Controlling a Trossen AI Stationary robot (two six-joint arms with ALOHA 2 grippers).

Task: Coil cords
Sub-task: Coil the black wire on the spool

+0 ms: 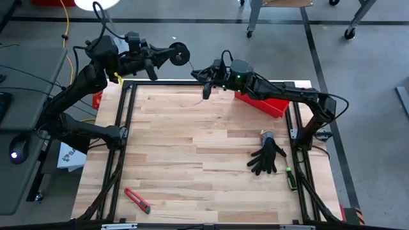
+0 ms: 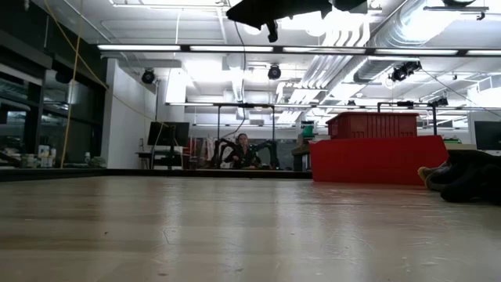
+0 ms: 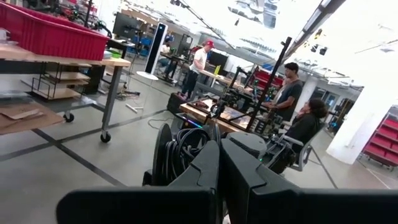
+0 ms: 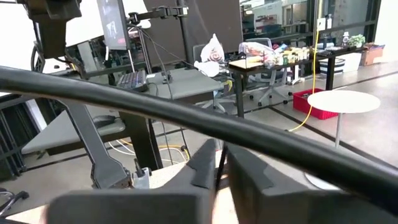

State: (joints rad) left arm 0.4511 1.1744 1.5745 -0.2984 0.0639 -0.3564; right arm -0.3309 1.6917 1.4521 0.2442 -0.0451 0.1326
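My left gripper stands beyond the table's far-left corner, high above the floor, shut on the small round black spool. In the left wrist view the spool, with dark cord wound on it, shows just past the shut fingers. The thin dark cord runs from the spool to my right gripper, which is over the table's far edge and shut on it. In the low view the cord hangs as a thin line below the right gripper. My left gripper holds the spool at the side nearest the fingers, coming at it level from the table's left. The fingers themselves hide the place of contact. The spool stands on edge, lifted clear of the table. My right gripper pinches the thin cord between its two fingers, coming level from the table's right. The cord passes upright through the narrow gap, across the fingers. Both gripper and cord are clear of the table.
A red bin sits at the table's far right, a black glove at the right, a red utility knife near the front left. A thick black robot cable crosses the right wrist view. People are in the room beyond.
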